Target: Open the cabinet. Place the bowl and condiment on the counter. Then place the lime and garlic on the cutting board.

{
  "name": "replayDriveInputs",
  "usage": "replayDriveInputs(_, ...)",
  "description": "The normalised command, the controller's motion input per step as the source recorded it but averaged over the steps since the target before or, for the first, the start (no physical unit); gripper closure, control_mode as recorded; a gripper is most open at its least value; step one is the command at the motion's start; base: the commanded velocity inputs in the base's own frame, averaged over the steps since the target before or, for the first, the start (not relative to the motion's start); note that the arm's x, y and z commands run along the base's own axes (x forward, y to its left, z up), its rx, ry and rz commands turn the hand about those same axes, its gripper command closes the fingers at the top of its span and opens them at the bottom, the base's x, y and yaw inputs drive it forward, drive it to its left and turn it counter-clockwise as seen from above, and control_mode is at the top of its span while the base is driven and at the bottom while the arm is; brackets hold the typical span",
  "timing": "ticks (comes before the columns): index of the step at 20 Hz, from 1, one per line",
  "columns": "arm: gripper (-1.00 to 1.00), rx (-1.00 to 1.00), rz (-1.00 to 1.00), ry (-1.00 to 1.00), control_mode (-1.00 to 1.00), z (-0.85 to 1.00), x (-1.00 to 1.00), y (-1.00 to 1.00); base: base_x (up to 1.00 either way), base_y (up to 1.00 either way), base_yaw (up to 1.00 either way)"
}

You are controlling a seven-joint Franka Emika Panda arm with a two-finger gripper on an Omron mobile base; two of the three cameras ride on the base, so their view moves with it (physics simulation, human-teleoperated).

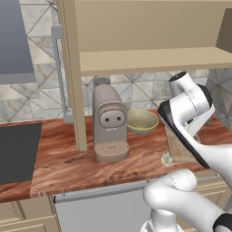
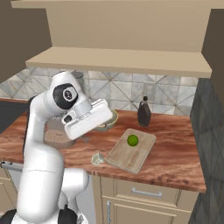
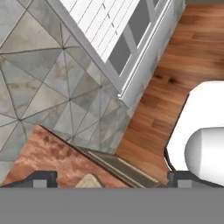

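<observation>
Nearest, at about 7 o'clock of the right base view, the garlic [image 2: 97, 158] is lying as a small pale lumpy bulb on the desk [image 2: 175, 153], a long reddish-brown slab with streaky wood grain, just off the near corner of the cutting board [image 2: 142, 151]. That board is showing as a thin light tan rectangle with rounded corners, sitting flat at the middle of the view. The lime [image 2: 132, 140], a small smooth bright green ball, is resting on the board's far half.

Further back, at about 1 o'clock from the lime, the condiment [image 2: 144, 113] is standing upright on the desk as a dark brown-black bottle with a narrow neck and dark cap, close to the grey triangular-tiled wall. The bowl [image 1: 142, 121], round and olive-beige with a thin yellow rim, is sitting on the desk just beside a beige coffee machine [image 1: 109, 124] with rounded shoulders.

Highest and farthest, the cabinet [image 2: 118, 61] is standing open, its plain beige shelf bare, one door [image 1: 72, 77] swung out edge-on with a long grey bar handle.

The claw [image 3: 111, 178] is hanging with its two dark fingertips [image 3: 41, 178] wide apart, gripping nothing, looking past the desk edge toward a wooden floor [image 3: 175, 65].
</observation>
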Motion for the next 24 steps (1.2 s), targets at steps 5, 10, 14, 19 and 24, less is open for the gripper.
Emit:
replayDriveInputs(5, -1.00, 0.00, -0.03, 0.03, -1.00, -0.01, -0.15, 0.08, 0.00, 0.00, 0.00)
replayDriveInputs(10, -1.00, 0.00, -0.27, -0.20, -1.00, 0.00, -0.19, 0.02, 0.00, 0.00, 0.00)
replayDriveInputs(14, -1.00, 0.12, -0.34, -0.17, -1.00, 0.01, -0.01, 0.00, 0.00, 0.00, 0.00)
replayDriveInputs(19, -1.00, 0.19, -0.32, -0.22, -1.00, 0.00, 0.00, 0.00, 0.00, 0.00, 0.00)
replayDriveInputs(24, -1.00, 0.06, -0.41, -0.11, -1.00, 0.00, -0.01, 0.06, 0.00, 0.00, 0.00)
